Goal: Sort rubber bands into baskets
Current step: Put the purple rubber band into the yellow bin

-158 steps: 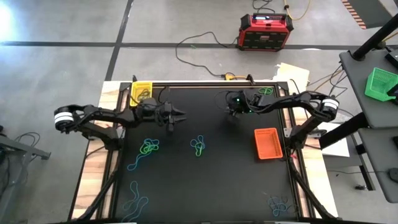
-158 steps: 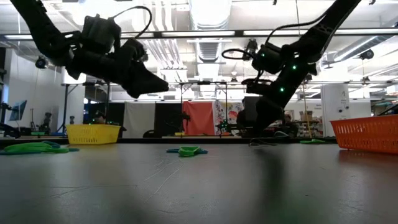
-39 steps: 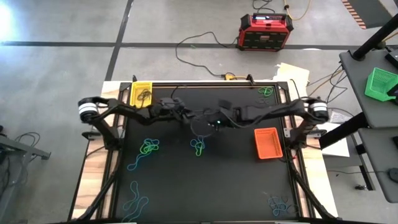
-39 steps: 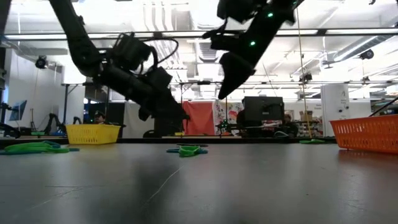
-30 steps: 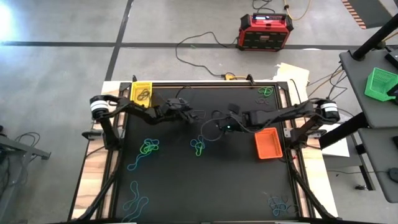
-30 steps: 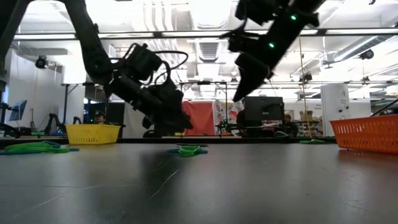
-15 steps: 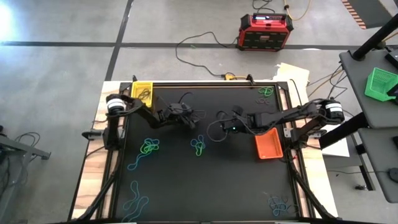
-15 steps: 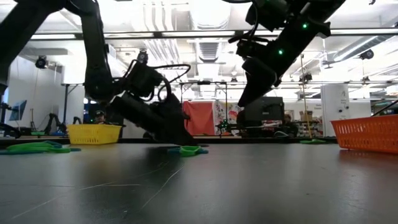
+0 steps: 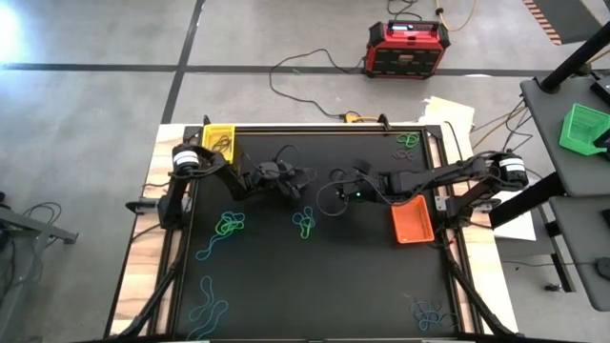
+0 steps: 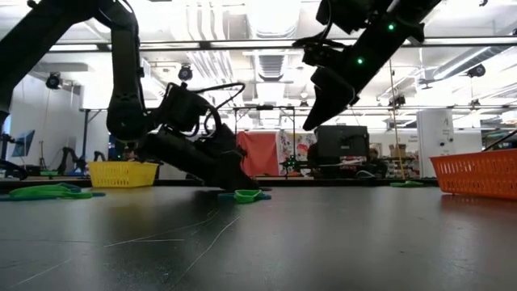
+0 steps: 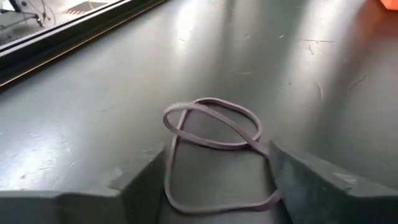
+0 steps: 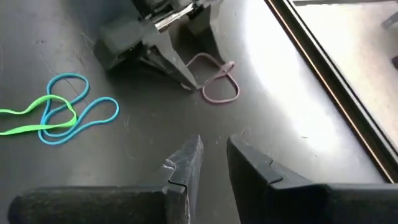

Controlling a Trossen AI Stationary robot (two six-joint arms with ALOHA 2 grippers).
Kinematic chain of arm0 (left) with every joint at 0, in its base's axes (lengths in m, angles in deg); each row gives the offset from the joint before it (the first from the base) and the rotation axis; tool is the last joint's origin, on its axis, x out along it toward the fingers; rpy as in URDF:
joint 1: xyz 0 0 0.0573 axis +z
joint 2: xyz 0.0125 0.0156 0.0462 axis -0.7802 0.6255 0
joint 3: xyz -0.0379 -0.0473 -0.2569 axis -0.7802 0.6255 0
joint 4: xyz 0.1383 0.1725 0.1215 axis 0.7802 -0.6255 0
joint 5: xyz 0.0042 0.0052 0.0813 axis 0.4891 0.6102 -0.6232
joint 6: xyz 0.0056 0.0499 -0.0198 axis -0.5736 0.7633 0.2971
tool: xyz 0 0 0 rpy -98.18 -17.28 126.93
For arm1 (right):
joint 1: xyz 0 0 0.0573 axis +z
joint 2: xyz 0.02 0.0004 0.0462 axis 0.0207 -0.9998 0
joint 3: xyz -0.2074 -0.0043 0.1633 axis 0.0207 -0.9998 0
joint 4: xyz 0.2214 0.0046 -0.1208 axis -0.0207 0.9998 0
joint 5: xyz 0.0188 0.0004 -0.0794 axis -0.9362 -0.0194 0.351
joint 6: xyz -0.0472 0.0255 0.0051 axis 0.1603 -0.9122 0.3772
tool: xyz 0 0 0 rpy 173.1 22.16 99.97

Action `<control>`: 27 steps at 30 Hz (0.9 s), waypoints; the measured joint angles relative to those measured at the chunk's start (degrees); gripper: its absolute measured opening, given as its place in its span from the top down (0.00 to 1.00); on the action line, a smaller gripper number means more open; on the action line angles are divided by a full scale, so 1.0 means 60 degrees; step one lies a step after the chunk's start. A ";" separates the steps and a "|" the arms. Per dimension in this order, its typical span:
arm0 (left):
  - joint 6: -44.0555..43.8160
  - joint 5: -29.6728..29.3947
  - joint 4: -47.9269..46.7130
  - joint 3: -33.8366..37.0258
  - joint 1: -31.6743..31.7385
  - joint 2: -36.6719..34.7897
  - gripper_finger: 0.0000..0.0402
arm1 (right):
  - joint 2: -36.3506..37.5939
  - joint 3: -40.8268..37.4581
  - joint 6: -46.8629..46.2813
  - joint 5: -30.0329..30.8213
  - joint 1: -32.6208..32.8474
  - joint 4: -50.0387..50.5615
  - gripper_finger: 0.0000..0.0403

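A dusky purple rubber band, twisted into a figure of eight, lies flat on the black table. My left gripper is open and low at the table, with one finger on each side of the band's near loop. My right gripper hangs above the table, a little to the right of the left one. Its fingers stand a narrow gap apart with nothing between them. The yellow basket stands at the far left corner and the orange basket at the right edge. The green basket sits on a side stand. My left gripper comes at the purple band slanting down from the table's left, and its fingers flank the band's near loop. I cannot tell whether either finger touches the band. The band lies flat on the table.
Blue and green rubber bands lie tangled just near of the grippers. More lie at the left, the near left, the near right and the far right. A red and black box and cables are on the floor behind.
My left gripper has come down from above the table to the tabletop, tipping its fingers lower, and now stands over the purple band. My right gripper has risen from low over the table and moved toward the near side.
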 joint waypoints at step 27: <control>-0.0218 -0.0366 -0.1173 0.0324 -0.0077 -0.2137 1.00 | 0.0015 0.0136 -0.0460 -0.0098 -0.0004 0.0624 0.83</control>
